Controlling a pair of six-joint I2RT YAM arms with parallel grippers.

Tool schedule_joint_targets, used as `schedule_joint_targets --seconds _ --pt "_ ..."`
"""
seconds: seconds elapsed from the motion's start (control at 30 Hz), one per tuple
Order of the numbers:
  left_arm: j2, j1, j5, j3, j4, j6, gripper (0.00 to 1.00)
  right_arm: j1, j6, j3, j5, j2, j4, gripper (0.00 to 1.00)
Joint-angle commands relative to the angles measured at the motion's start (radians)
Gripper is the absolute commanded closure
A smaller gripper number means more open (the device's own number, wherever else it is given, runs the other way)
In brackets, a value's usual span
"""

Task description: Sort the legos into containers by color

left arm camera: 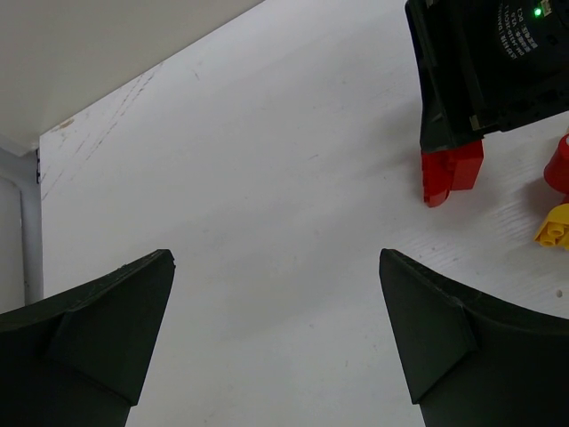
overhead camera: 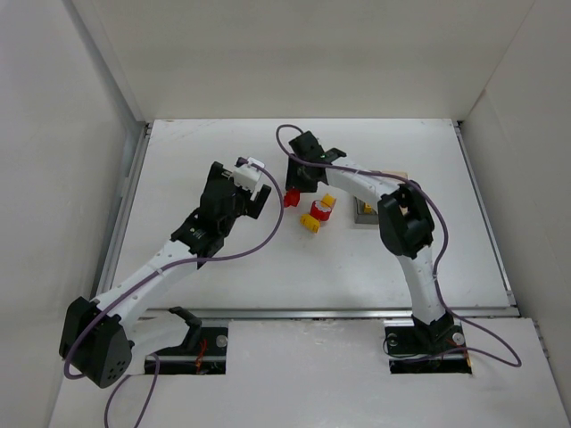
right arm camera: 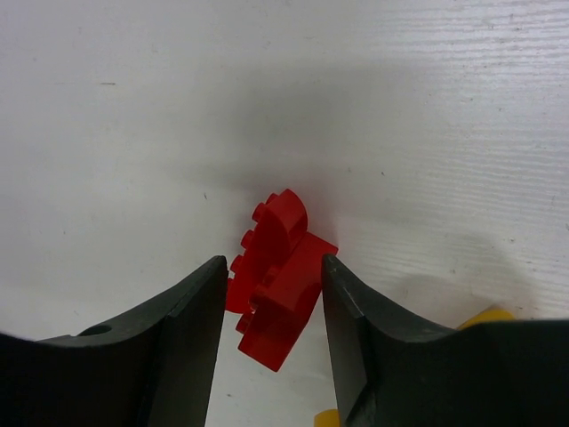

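One red lego (right arm camera: 277, 294): lies on the white table (overhead camera: 196, 152), left of the other legos (overhead camera: 318, 212), between the two fingers of the right gripper (right arm camera: 272, 262).
Right gripper: its fingers stand close on either side of the red lego, at or against its edges. Whether they actually clamp it cannot be told.
Other legos: a small cluster just right of the red lego and apart from it. It has one red and two yellow bricks, near one another.
Containers (overhead camera: 364, 211): on the table right of the cluster, largely hidden behind the right arm. Only a dark grey part shows clearly.
Left gripper (left arm camera: 276, 258): its fingers are spread wide above the table surface, left of the red lego and well apart from it.
Writing: white print (left arm camera: 516, 27) on the black body of the right gripper, seen from the left wrist, is too small to read. A green light (left arm camera: 536, 12) glows beside it.
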Motion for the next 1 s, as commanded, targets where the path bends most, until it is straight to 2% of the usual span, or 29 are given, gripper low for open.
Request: schedule_joint_targets --seconds 0.0,0.23,0.3,0.33,0.47,0.57,0.67,0.7,0.83,0.97 --pt "-0.029 0.0 0.009 -0.012 0.054 -0.018 0.0 0.008 0.013 -0.023 -0.018 -0.05 0.012 0.48" --pt "-0.029 0.0 0.018 -0.012 0.054 -0.018 0.0 0.017 0.013 -0.034 -0.018 -0.05 0.003 0.48" --pt "-0.029 0.0 0.018 -0.021 0.054 -0.027 0.0 0.017 0.013 -0.043 -0.018 -0.05 0.003 0.59" --pt "-0.029 0.0 0.018 -0.021 0.054 -0.027 0.0 0.017 0.013 -0.043 -0.018 -0.05 0.003 0.75" --pt "-0.039 0.0 0.053 -0.021 0.054 -0.027 0.0 0.017 -0.019 -0.043 -0.018 -0.072 0.012 1.0" --pt "-0.039 0.0 0.108 -0.04 0.044 0.011 0.0 0.017 -0.09 -0.043 -0.06 -0.127 0.037 1.0" --pt "-0.039 0.0 0.235 -0.061 0.017 0.071 0.0 0.017 -0.174 -0.043 -0.136 -0.171 0.066 1.0" --pt "-0.039 0.0 0.337 -0.061 0.0 0.138 0.0 0.017 -0.231 -0.043 -0.169 -0.208 0.089 1.0" --pt "-0.039 0.0 0.531 -0.061 -0.083 0.251 0.0 0.017 -0.26 -0.084 -0.256 -0.308 0.135 1.0" --pt "-0.017 0.0 0.52 -0.024 -0.049 0.24 0.0 0.017 -0.26 -0.161 -0.343 -0.4 0.204 1.0"
